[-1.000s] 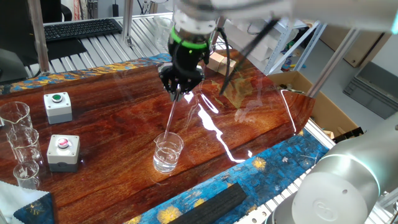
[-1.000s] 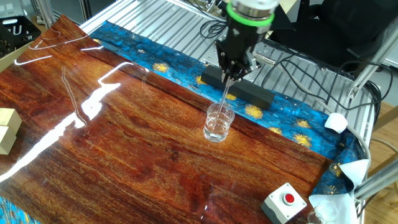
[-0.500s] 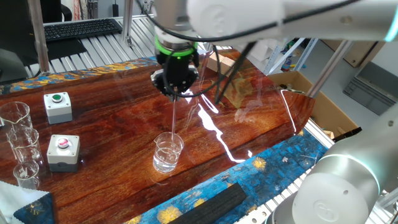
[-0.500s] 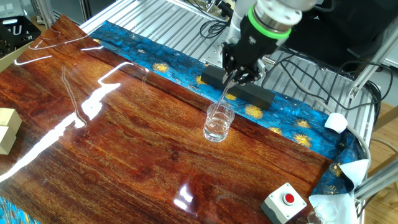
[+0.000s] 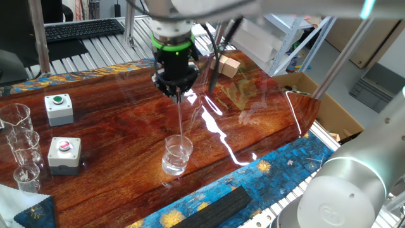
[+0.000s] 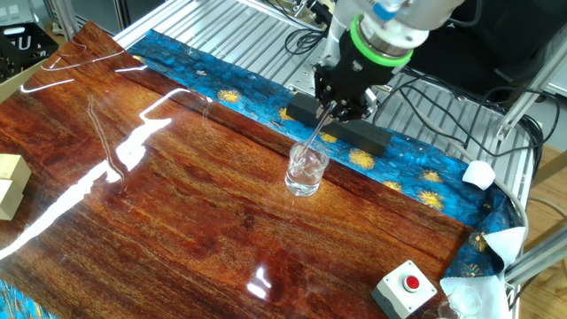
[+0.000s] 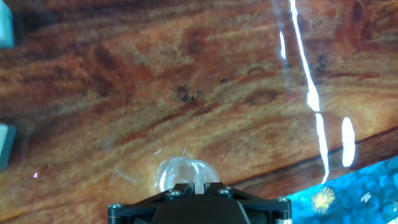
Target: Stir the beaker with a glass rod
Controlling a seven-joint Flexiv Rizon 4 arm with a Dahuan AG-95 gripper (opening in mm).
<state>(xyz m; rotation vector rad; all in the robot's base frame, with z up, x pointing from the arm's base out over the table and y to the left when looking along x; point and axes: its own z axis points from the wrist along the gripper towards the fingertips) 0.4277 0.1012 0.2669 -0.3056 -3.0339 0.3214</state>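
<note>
The beaker point(image 5: 177, 155) is a short clear glass cup standing on the wooden table near its front edge; it also shows in the other fixed view point(image 6: 306, 170) and in the hand view point(image 7: 185, 173). My gripper point(image 5: 178, 92) hangs above it and is shut on the top of the glass rod point(image 5: 181, 120). The thin clear rod slants down from the jaws with its lower end inside the beaker. The other fixed view shows the gripper point(image 6: 335, 108) and the rod point(image 6: 314, 135) too. In the hand view the rod point(image 7: 198, 185) sits between the black jaws.
Two grey button boxes, one green point(image 5: 58, 107) and one red point(image 5: 64, 153), stand at the left beside three grouped clear beakers point(image 5: 22, 152). A black bar point(image 5: 218, 206) lies on the blue cloth in front. Wooden blocks point(image 5: 228, 64) sit behind. The same red button box point(image 6: 406, 288) shows in the other fixed view.
The gripper has shifted slightly to the left in the one fixed view, tilting the rod the other way. The beaker has slid a little along the table with the rod's lower end.
</note>
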